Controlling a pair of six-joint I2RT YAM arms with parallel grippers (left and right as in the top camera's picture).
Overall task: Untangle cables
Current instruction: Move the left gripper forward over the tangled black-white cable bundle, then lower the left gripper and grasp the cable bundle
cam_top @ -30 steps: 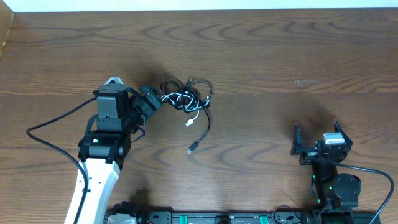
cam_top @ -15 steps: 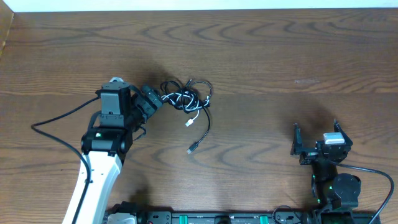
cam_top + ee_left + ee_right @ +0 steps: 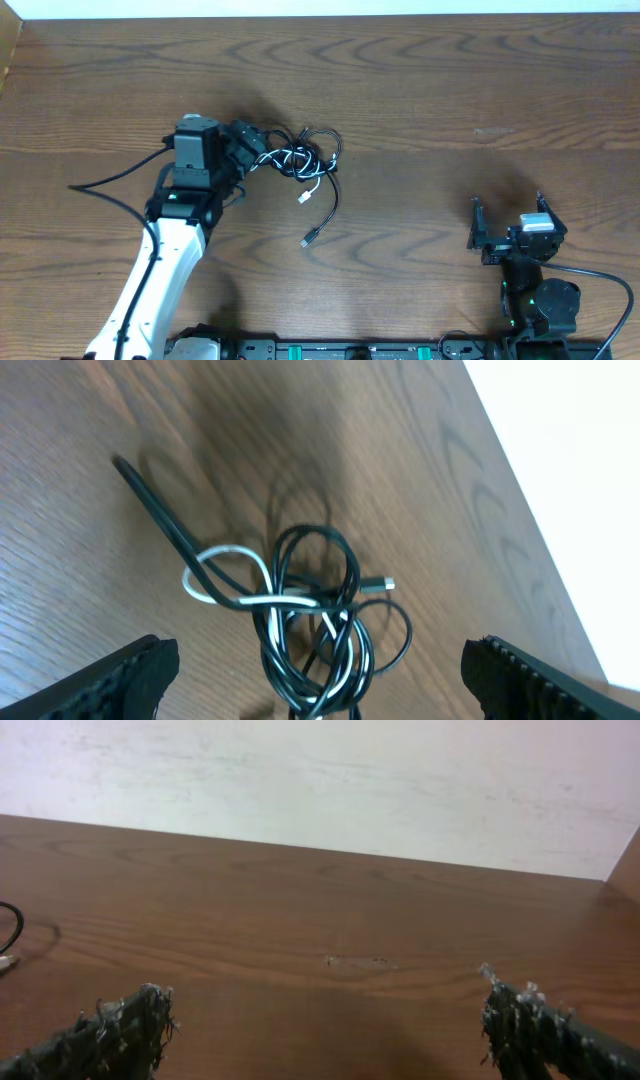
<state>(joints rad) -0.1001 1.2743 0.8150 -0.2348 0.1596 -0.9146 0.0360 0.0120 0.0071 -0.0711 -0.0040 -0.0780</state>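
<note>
Lying on table, cables sit centred btwn left fingers, spread wide, nothing pinched; right fingers also spread, well apart from cables.

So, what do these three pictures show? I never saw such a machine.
Two robot arms work at a wooden table. One picture is taken from above. The other two come from small cameras on each arm's wrist, so the dark tips at their lower corners are that arm's own fingers. On the table lies a small knot of thin cables, black and one white. The left claw is open, close to the knot; the right claw is open, far from it. Neither holds anything.
</note>
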